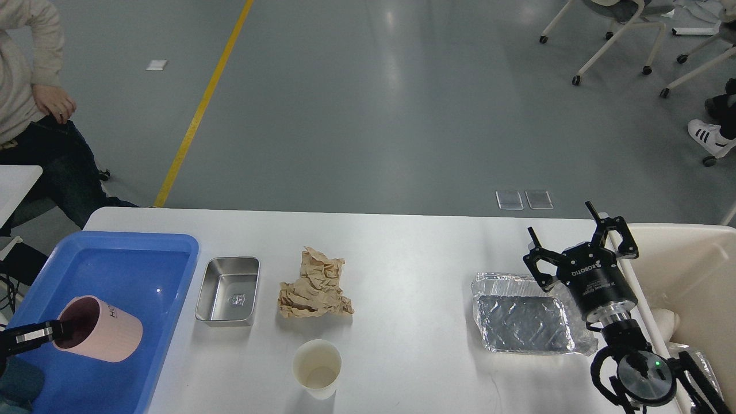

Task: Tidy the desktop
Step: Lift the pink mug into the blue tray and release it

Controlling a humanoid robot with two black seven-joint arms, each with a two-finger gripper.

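Observation:
The white desktop (402,253) carries a small steel tin (227,291), a crumpled brown paper (313,284), a white paper cup (317,368) and a foil tray (526,321). A pink cup (103,336) hangs tilted above the blue tray (138,270) at the left. My left gripper (54,332) is shut on the cup's rim, one finger inside the mouth. Beyond the foil tray's far right corner, my right gripper (569,244) stands open with nothing between its fingers.
A cream bin (690,270) sits off the table's right end, close to my right arm. A seated person (34,103) is at the far left beside a second small table (17,184). Wheeled chairs (621,34) stand far back on the right.

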